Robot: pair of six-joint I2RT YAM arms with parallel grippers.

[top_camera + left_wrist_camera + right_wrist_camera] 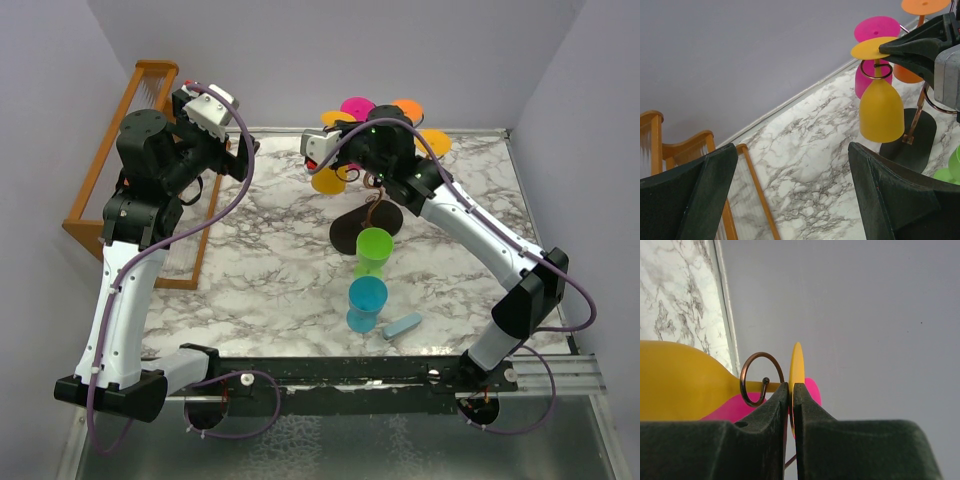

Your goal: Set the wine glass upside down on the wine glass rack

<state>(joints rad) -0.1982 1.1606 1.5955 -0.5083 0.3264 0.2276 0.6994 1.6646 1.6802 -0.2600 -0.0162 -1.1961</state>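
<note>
A: Start broad. What sits on the marbled surface (280,270)?

B: At its left edge leans a big orange-brown wooden rack (100,165). The left tool (790,150) hangs above the surface near that rack, its jaws spread wide with nothing between them.

A: And the right side?

B: The right tool (790,387) is up at the wine glass rack (910,145), the thin wire tree on a flat dark oval base towards the back of the surface.

A: Where is the wine glass relative to that tool?

B: The yellow wine glass (881,110) hangs upside down, bowl lowest, with its stem passing through one of the rack's wire loops. Its flat round foot is on top, and the right tool's jaws are pressed almost together on the edge of that foot. So the tool is level with the foot and the bowl hangs below it.

A: Anything smaller?

B: A pink glass (875,30) and an orange glass (925,6) hang just behind. In front of the base are a green cup (375,250), a blue cup (366,303) and a small grey-blue block (402,325)
</note>
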